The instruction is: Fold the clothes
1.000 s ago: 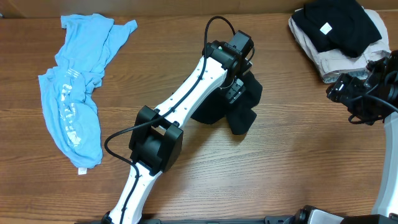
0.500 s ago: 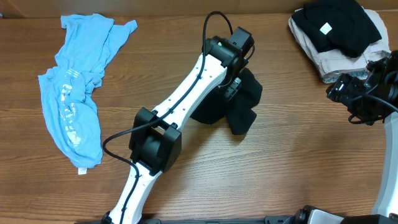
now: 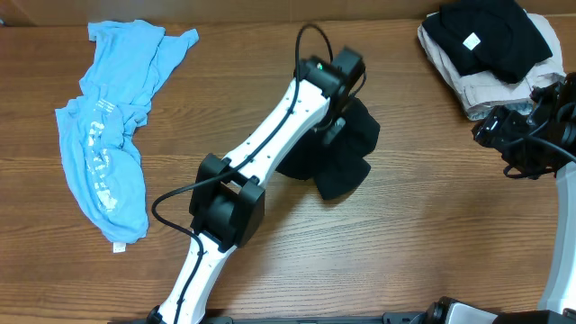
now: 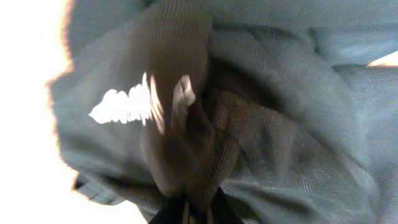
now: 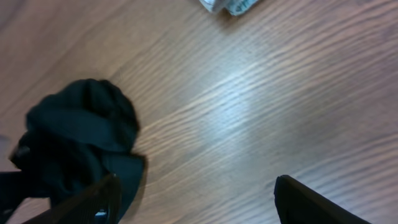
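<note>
At mid-table, left gripper (image 3: 334, 129): I have it pinched tight on a fold of the black shirt (image 3: 340, 160). In the wrist view the cloth bunches right up to the jaws, and the white logo (image 4: 134, 102) shows just beyond.
Under that gripper, black shirt: a crumpled heap on the table (image 3: 414, 234), with nothing laid flat or squared.
At the right edge, right gripper (image 3: 504, 135): spread wide and holding nothing, well apart from the shirt. Its wrist view shows only bare wood between the fingers.
Far left, light-blue tee (image 3: 106, 153): sprawled and twisted, white print facing up, with neither arm near it.
Far right corner, folded pile (image 3: 486, 40): a black garment folded on top of a beige one. I judge these two finished.
Done so far: by my reading, only that pile.
Left to do: the black shirt needs lifting, spreading flat and folding, and then the tee needs the same.
Progress: I put the job partway, with two garments to go and the first of them only just gripped.
</note>
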`<control>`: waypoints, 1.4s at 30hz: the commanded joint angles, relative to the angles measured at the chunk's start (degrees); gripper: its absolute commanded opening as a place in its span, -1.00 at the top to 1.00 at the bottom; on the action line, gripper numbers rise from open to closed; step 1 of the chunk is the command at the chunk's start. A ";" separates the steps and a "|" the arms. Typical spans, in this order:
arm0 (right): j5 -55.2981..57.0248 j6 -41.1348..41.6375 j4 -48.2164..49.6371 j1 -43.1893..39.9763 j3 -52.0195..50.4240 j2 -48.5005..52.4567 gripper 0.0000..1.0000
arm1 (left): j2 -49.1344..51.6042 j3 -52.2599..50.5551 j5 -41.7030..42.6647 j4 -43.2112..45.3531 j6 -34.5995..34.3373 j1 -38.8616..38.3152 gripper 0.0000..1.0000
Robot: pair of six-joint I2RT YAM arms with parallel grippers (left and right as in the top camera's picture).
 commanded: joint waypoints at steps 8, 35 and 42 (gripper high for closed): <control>-12.52 0.20 2.14 4.11 0.42 0.02 -0.60 | -0.63 42.14 -5.46 -9.38 -1.42 0.44 0.84; -11.98 6.38 22.62 26.05 -5.14 14.01 -0.66 | -11.50 49.18 -11.65 2.75 -6.19 2.43 0.83; -14.62 6.01 26.47 26.91 -5.14 19.52 -0.67 | -15.30 49.18 -11.17 4.39 -7.45 2.25 0.83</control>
